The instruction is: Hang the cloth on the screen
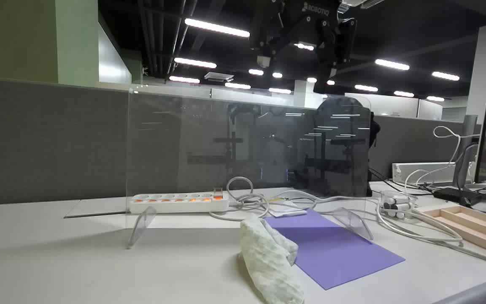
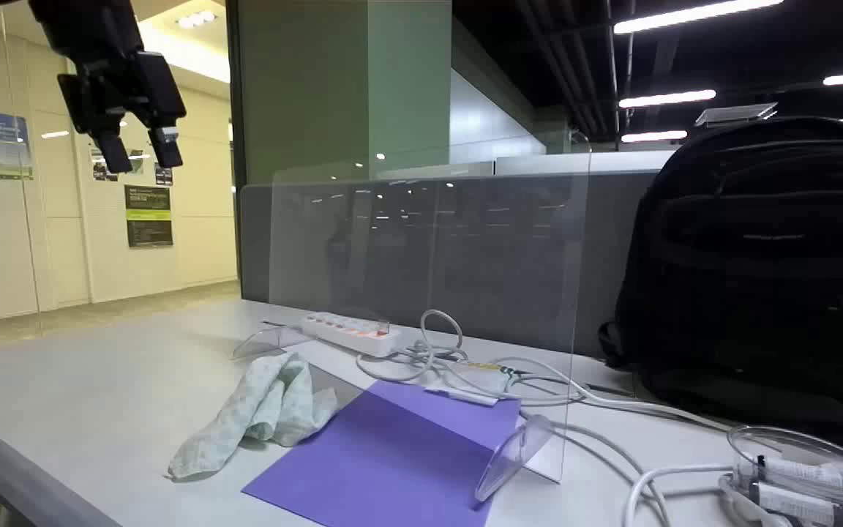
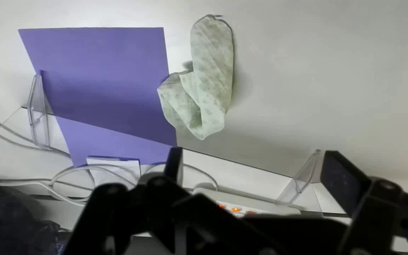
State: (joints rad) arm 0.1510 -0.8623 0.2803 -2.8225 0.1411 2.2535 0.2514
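Note:
The pale green cloth [image 1: 266, 261] lies crumpled on the white table, partly against a purple sheet; it also shows in an exterior view [image 2: 238, 421] and in the wrist view [image 3: 211, 71]. The screen [image 1: 209, 147] is a clear upright panel on two clear feet, standing behind the cloth; it also shows in an exterior view [image 2: 421, 256]. In the wrist view its clear foot [image 3: 301, 179] shows between my fingers, far below. My gripper [image 1: 295, 69] is open and empty, high above the table; it also shows in an exterior view [image 2: 141, 154] and in the wrist view [image 3: 257, 173].
The purple sheet [image 1: 331, 249] lies under the screen. A white power strip [image 1: 179, 203] and tangled grey cables [image 1: 251, 202] lie behind it. A black backpack [image 2: 765, 278], a clear cup of small bottles [image 2: 802, 483] and a wooden tray [image 1: 471, 228] stand to the side.

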